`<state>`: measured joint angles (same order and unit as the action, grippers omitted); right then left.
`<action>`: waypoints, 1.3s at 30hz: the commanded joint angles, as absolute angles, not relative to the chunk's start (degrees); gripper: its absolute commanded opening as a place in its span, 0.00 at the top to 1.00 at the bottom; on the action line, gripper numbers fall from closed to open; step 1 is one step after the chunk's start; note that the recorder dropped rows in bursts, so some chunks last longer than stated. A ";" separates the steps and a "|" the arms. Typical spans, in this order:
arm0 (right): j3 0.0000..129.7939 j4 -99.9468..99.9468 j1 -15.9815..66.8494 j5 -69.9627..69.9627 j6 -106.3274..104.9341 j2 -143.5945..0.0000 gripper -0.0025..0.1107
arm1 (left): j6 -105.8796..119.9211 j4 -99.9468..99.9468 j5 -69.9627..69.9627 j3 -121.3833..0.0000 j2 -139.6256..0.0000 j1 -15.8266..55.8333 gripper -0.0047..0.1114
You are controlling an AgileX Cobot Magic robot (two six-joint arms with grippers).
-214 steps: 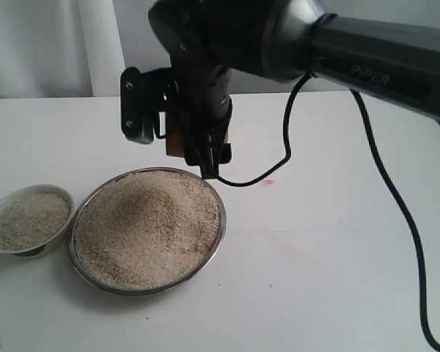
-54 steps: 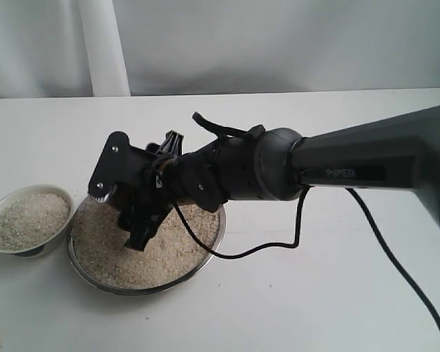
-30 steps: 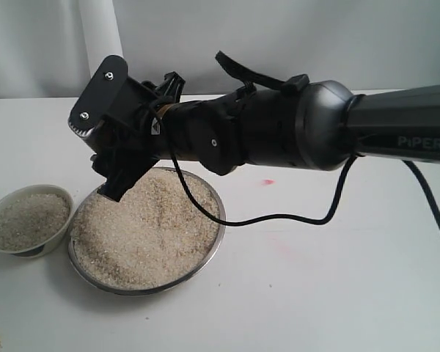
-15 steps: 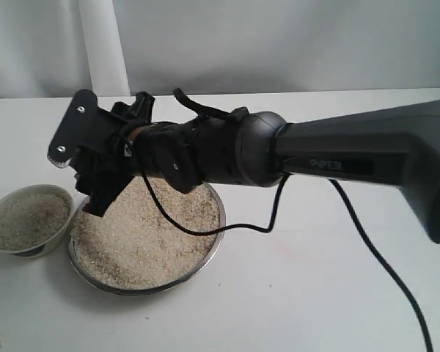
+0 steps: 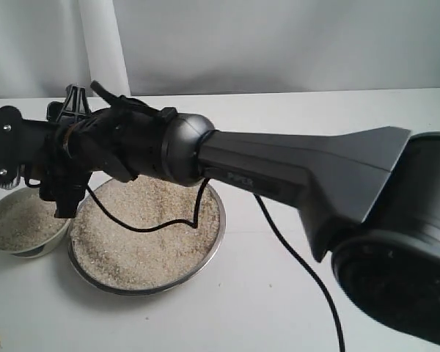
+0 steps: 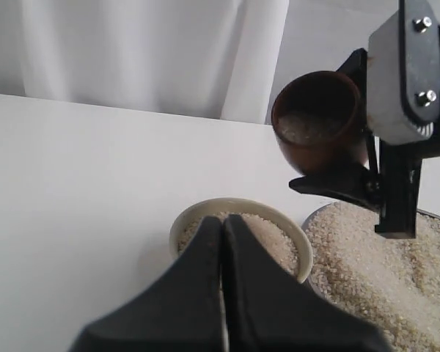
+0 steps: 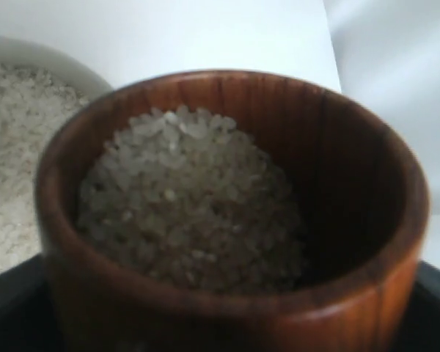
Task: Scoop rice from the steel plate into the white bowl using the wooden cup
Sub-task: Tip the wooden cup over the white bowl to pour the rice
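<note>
My right gripper (image 5: 42, 172) reaches across to the left and is shut on the wooden cup (image 6: 319, 125). The cup is tilted and holds a mound of rice (image 7: 191, 198). It hangs above the gap between the white bowl (image 5: 48, 248) and the steel plate (image 5: 221, 220), close to the bowl's rim (image 6: 242, 204). The bowl holds rice, and the plate is heaped with rice (image 5: 147, 235). The exterior view hides the cup behind the gripper. My left gripper (image 6: 221, 224) is shut and empty, in front of the bowl.
A white table top (image 5: 315, 257) carries both dishes. A white curtain and wall (image 5: 205, 44) stand behind. The right arm's black cable (image 5: 279, 235) trails over the plate's edge and across the table on the right.
My right gripper lifted the filled cup out of the plate's rice and carried it left, from over the plate toward the white bowl.
</note>
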<state>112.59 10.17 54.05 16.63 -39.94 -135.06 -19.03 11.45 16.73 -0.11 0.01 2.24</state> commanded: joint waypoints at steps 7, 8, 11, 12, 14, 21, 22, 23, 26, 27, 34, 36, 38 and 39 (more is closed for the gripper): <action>115.46 52.57 57.35 22.43 -11.90 -137.23 0.98 | -19.28 11.41 16.32 0.00 0.00 2.33 0.96; 115.46 55.60 57.51 23.06 -10.41 -137.23 0.98 | -19.28 11.41 16.32 0.00 0.00 2.33 0.96; 115.46 58.41 58.05 23.86 -9.11 -137.53 0.98 | -19.28 11.41 16.32 0.00 0.00 2.33 0.96; 115.46 58.66 58.26 23.64 -9.11 -137.53 0.98 | -19.28 11.41 16.32 0.00 0.00 2.33 0.96; 115.46 60.64 58.75 23.48 -9.11 -137.53 0.98 | -19.28 11.41 16.32 0.00 0.00 2.33 0.96; 115.46 69.83 60.54 26.41 -8.88 -139.49 0.98 | -19.28 11.41 16.32 0.00 0.00 2.33 0.96; 115.46 70.65 60.54 26.54 -8.72 -139.77 0.98 | -19.28 11.41 16.32 0.00 0.00 2.33 0.96; 115.46 71.49 60.63 26.54 -7.97 -140.25 0.98 | -19.28 11.41 16.32 0.00 0.00 2.33 0.96; 115.46 74.03 60.89 26.94 -6.98 -140.71 0.98 | -19.28 11.41 16.32 0.00 0.00 2.33 0.96; 115.46 74.98 61.17 27.62 -6.76 -140.84 0.98 | -19.28 11.41 16.32 0.00 0.00 2.33 0.96; 115.46 79.94 61.78 29.49 -6.64 -141.08 0.98 | -19.28 11.41 16.32 0.00 0.00 2.33 0.96; 115.46 81.36 62.28 30.05 -6.64 -141.08 0.98 | -19.28 11.41 16.32 0.00 0.00 2.33 0.96; 115.46 83.14 62.76 30.04 -6.64 -141.08 0.98 | -19.28 11.41 16.32 0.00 0.00 2.33 0.96; 115.46 84.07 62.87 30.24 -6.64 -141.08 0.98 | -19.28 11.41 16.32 0.00 0.00 2.33 0.96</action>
